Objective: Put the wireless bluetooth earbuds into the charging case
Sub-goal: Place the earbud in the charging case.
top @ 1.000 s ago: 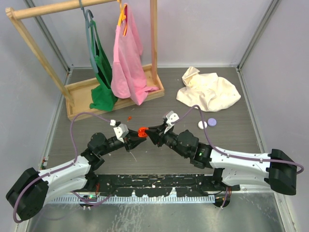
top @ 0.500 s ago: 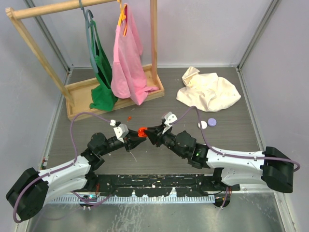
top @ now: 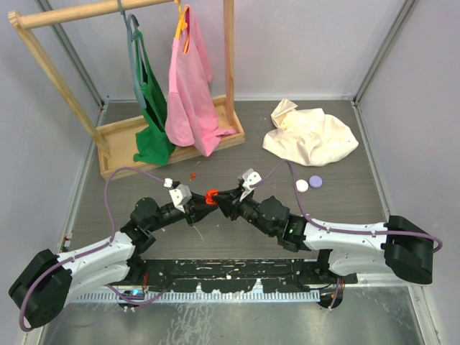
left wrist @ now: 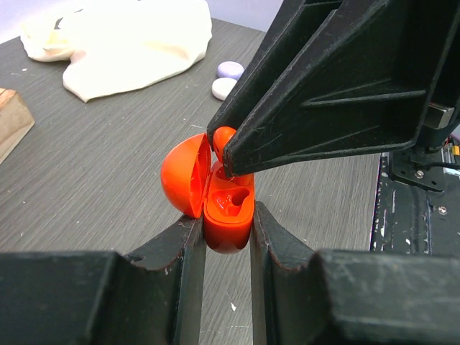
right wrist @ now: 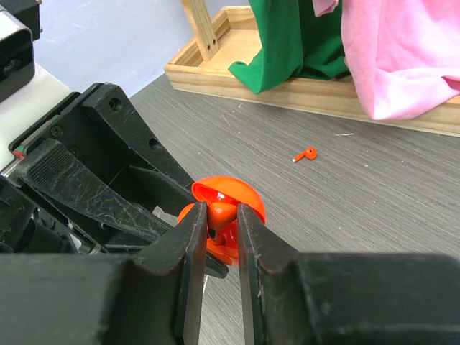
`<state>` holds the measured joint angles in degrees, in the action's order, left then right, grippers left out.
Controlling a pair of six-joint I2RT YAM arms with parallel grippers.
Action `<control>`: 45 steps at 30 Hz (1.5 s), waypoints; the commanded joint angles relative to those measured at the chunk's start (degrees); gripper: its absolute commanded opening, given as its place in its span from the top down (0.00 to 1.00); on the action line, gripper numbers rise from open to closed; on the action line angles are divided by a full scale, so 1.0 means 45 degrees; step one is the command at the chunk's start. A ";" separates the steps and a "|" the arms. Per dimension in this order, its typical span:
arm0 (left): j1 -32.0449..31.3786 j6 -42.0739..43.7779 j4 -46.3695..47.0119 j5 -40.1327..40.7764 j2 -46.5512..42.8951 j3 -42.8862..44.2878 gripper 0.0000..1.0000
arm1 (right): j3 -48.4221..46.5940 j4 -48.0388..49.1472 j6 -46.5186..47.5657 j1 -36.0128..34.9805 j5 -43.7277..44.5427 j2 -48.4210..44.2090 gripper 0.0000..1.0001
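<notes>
My left gripper (left wrist: pixel 226 215) is shut on an open red charging case (left wrist: pixel 228 212), its round lid (left wrist: pixel 185 176) swung left; an empty pocket shows inside. My right gripper (right wrist: pixel 218 215) is shut on a red earbud (right wrist: pixel 221 213) and holds it at the case's mouth (right wrist: pixel 228 237), stem down. In the top view both grippers meet at the case (top: pixel 210 196) mid-table. A second red earbud (right wrist: pixel 305 154) lies loose on the table, also seen in the top view (top: pixel 192 175).
A white round case (top: pixel 302 186) and a lilac one (top: pixel 315 181) lie at the right, also in the left wrist view (left wrist: pixel 224 88). A cream cloth (top: pixel 309 134) lies behind them. A wooden rack (top: pixel 172 136) with green and pink garments stands back left.
The right gripper has edged down, bringing the red earbud closer onto the case. The left gripper holds still.
</notes>
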<state>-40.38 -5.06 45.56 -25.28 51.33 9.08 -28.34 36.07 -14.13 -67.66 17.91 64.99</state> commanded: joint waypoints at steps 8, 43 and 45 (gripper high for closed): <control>0.0028 0.0148 0.0822 0.0070 -0.0286 0.0012 1.00 | 0.0155 0.0977 -0.0141 -0.0160 0.0113 -0.0287 0.62; 0.0034 -0.0357 0.0866 -0.0058 -0.0042 0.0119 1.00 | -0.0820 -0.3570 0.1428 0.4027 -0.7169 -0.2635 0.10; 0.0029 -0.0412 0.0873 -0.0296 -0.0037 0.0173 1.00 | -0.0443 -0.2879 0.1425 0.4418 -0.8436 -0.2646 0.10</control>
<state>-40.38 -6.35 45.58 -24.86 51.77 9.08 -32.60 15.07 -8.21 -50.70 -6.55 54.28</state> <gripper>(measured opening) 0.264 0.899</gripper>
